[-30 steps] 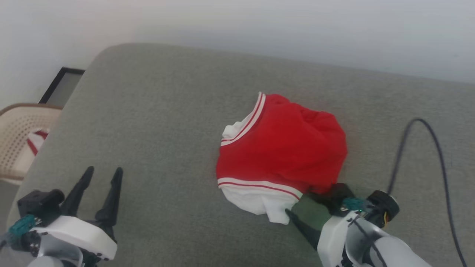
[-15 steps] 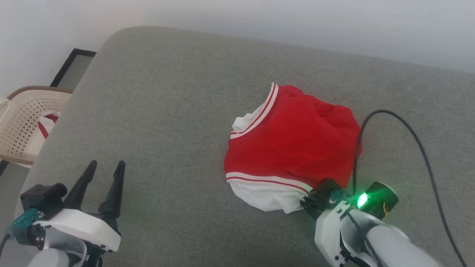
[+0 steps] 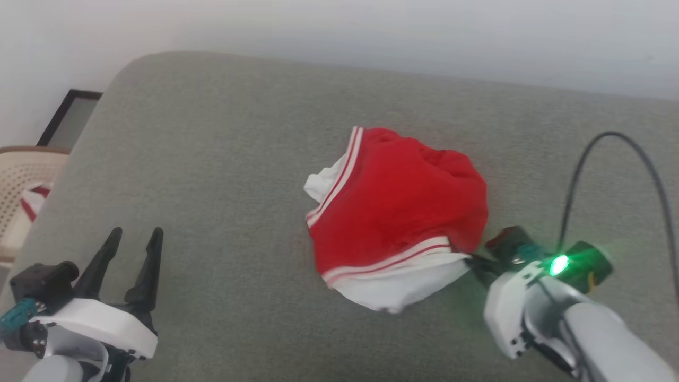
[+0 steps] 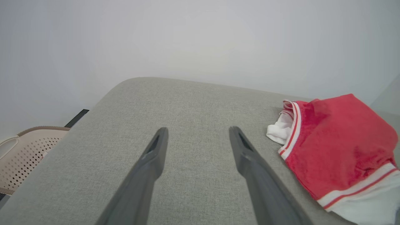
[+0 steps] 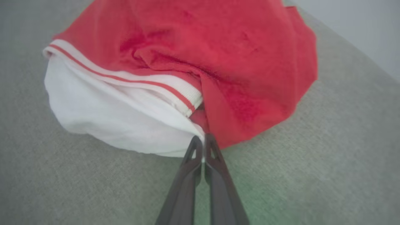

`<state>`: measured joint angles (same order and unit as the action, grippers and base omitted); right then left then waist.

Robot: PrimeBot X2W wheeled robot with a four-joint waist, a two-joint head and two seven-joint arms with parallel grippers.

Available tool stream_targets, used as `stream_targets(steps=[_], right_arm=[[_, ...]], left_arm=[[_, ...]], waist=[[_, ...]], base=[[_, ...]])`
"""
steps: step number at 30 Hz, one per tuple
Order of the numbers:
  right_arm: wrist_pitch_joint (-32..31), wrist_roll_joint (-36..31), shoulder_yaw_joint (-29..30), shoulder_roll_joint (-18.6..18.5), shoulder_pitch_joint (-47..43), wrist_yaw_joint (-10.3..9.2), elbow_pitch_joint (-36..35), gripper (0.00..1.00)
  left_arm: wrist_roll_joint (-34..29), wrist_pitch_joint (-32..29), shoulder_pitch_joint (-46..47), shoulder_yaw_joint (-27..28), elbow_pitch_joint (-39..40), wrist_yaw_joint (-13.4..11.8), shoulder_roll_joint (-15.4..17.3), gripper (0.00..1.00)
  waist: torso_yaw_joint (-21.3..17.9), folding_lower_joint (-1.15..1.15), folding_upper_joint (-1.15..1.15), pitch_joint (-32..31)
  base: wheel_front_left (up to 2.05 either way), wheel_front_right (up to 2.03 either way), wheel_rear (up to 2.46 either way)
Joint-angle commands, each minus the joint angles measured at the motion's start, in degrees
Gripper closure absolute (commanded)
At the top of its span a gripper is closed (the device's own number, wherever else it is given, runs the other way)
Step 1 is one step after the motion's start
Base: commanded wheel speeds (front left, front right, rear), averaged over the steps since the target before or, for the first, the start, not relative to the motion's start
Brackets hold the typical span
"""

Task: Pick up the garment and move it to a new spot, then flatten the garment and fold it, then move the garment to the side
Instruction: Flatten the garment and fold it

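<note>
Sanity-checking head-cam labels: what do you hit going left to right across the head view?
Beige basket → left hand, open → garment → right hand, shut on the garment's edge → black cable.

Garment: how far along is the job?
Done: nothing finished; the garment lies bunched on the grey cushion. In hand: right gripper shut on its near edge for the pickup; left gripper open, clear of it. To do: move, flatten, fold, set aside.

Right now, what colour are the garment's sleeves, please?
White sleeves, red-and-white striped trim; clearest in the right wrist view.
</note>
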<state>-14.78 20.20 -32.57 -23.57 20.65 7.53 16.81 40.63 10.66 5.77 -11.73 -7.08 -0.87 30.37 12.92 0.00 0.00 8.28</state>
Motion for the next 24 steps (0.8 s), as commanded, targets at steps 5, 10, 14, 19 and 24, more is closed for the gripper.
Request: stream_targets(steps=[5, 10, 14, 19, 24], right_arm=[[-1.66, 0.92, 5.73, -3.34, -2.54, -0.08, -2.49, 1.0], [-3.3, 0.86, 12.02, -6.7, -4.2, -0.08, -3.59, 1.0], [-4.76, 1.01, 16.18, -9.4, -5.12, -0.08, -2.82, 1.0], [-4.88, 0.78, 19.28, -10.58, -5.48, -0.08, -0.43, 1.0], [-4.13, 2.04, 20.14, -8.73, -4.81, -0.08, 4.58, 1.0]], left_arm=[[0.7, -0.16, -1.67, 0.88, 0.63, -0.71, 1.15, 0.0], [0.62, -0.27, -2.62, 1.15, 1.23, -0.93, 1.83, 0.0], [0.6, -0.82, -2.72, 0.84, 1.55, -1.02, 2.12, 0.0], [0.68, -1.08, -2.08, 0.38, 1.76, -0.75, 2.09, 0.0], [0.5, -1.94, -1.05, -0.53, 1.73, -0.36, 2.23, 0.0]], waist=[[-3.36, 0.0, 0.0, -1.4], [-5.62, 0.0, 0.0, -2.15], [-6.48, 0.0, 0.0, -2.24], [-6.58, 0.0, 0.0, -2.03], [-6.06, 0.0, 0.0, -1.6]], base=[[0.0, 0.0, 0.0], [0.0, 0.0, 0.0], [0.0, 0.0, 0.0], [0.0, 0.0, 0.0], [0.0, 0.0, 0.0]])
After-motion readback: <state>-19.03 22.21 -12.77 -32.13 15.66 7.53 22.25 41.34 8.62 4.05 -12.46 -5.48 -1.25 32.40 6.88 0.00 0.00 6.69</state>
